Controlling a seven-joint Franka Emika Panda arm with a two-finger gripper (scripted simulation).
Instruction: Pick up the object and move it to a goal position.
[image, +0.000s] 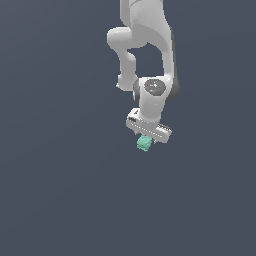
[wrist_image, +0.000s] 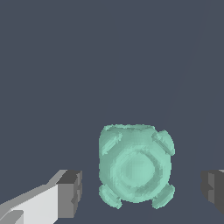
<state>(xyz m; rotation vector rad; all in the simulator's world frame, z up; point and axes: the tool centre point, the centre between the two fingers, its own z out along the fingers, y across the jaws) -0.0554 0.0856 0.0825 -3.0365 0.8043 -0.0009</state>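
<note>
Landmark: the blob (wrist_image: 134, 165).

Wrist view, read left to right. One finger (wrist_image: 65, 192), white with a dark grey pad, is seen on one side of the blob. A strip of plain blue-grey ground is visible between that pad and the blob, so no contact is recorded there. The blob itself is mint-green and matte, with a rounded centre and four knobs at its corners. On the far side of the blob a second dark pad (wrist_image: 213, 189) is seen, cut off by the frame edge, again with a gap of ground between it and the blob. The jaws are therefore noted as spread apart, one on each side of the blob, neither one touching it.

Exterior view, read left to right. The ground (image: 55, 190) is a uniform dark blue-grey. The white arm (image: 150, 55) is seen coming down from the upper edge, directly above the blob. The gripper (image: 148, 134) is pointed downward, and the blob (image: 144, 143) is seen just under its white body, partly covered by it. Whether the blob is resting on the ground or raised above it cannot be told from either view.
</note>
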